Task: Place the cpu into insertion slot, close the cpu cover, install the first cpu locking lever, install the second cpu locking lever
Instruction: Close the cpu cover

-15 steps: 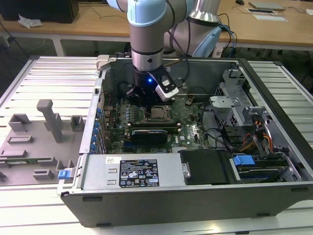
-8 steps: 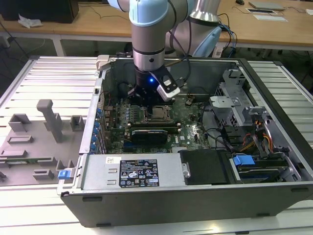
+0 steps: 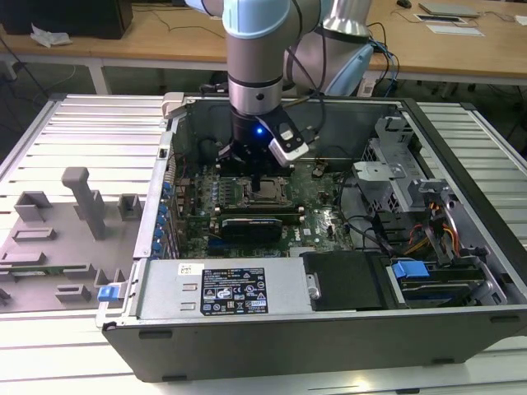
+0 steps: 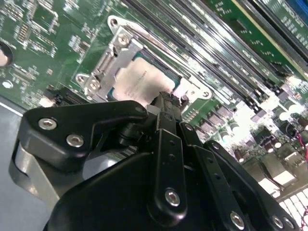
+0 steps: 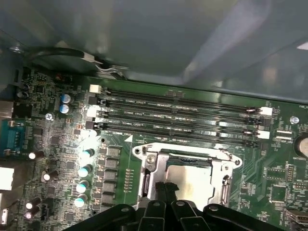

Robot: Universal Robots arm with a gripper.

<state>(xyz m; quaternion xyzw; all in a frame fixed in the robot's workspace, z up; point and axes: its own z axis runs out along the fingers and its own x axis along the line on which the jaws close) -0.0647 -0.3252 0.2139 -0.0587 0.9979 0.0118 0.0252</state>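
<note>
The cpu (image 4: 137, 79) lies flat in the insertion slot (image 5: 144, 161) on the green board, its dull silver top showing. The silver cpu cover (image 4: 107, 60) frames it and looks to be lying down around it. My gripper (image 4: 166, 102) stands right over one edge of the cpu, with its black fingers pressed together and the tips at or just above the chip; I cannot tell whether they touch. In the exterior view my gripper (image 3: 259, 183) reaches straight down into the open computer case onto the cpu (image 3: 268, 194). In the first wrist view the fingertips (image 5: 166, 188) hide part of the cpu (image 5: 195, 179).
Several long black memory slots (image 5: 183, 113) run beside the socket. A long black card (image 3: 251, 224) lies near it, and the power supply (image 3: 222, 288) sits along the case's near side. Case walls (image 3: 165, 177) surround the board. A grey fixture plate (image 3: 74, 222) lies at the exterior view's left.
</note>
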